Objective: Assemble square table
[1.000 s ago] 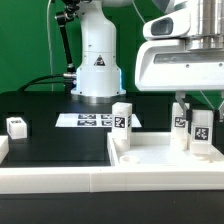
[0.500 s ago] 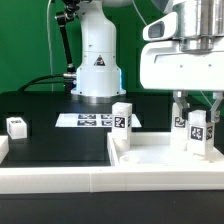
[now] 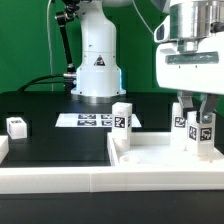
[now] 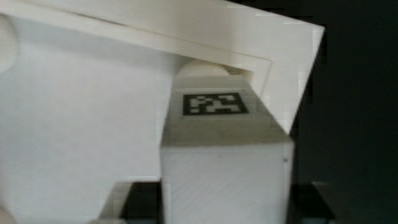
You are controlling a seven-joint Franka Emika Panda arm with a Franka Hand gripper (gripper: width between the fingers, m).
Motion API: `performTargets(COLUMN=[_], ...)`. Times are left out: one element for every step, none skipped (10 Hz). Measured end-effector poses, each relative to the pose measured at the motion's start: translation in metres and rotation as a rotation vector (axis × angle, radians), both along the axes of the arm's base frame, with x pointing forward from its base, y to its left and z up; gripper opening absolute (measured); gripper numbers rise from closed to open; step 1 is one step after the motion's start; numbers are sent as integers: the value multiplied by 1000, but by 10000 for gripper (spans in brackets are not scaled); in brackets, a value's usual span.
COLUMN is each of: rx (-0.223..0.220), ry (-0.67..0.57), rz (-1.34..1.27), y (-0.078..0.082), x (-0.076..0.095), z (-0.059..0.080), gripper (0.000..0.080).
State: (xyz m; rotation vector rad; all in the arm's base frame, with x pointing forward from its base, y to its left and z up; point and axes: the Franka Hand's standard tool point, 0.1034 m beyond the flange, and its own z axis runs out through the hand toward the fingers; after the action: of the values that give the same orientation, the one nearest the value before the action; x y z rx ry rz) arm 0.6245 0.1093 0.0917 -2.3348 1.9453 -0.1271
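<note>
The white square slab lies flat at the front right of the exterior view. A tagged leg block stands at its far left corner and another at its far right. My gripper is shut on a third leg block, holding it upright on the slab's right side. In the wrist view this leg fills the gap between my dark fingers, its tag facing the camera, with the slab beside and behind it. A fourth leg block lies loose at the far left.
The marker board lies on the black table in front of the robot base. A long white rail runs along the front edge and turns up at the left.
My gripper and the leg block in it have turned almost on the spot. The other leg blocks and the slab have not moved.
</note>
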Motion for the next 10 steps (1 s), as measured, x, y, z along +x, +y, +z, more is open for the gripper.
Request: performTargets(rx=[30,32,46,52,50,48,42,41,31,20], ry=[9,9,12,15,15,15,13,12,-7,-10], rz=[-111,-119,-187,-242,-223,-213,-161,-144,-66,33], y=[-1,-1,-1,-1,-1,-1,2,5,8,13], x=[-1,-1,-1,-1,-1,-2,-2,-1,2,1], z=[0,0,-1,-1,-1,-1,-2,-1,-1,-1], gripper=[290,290,290,290,290,290,460,581,581,635])
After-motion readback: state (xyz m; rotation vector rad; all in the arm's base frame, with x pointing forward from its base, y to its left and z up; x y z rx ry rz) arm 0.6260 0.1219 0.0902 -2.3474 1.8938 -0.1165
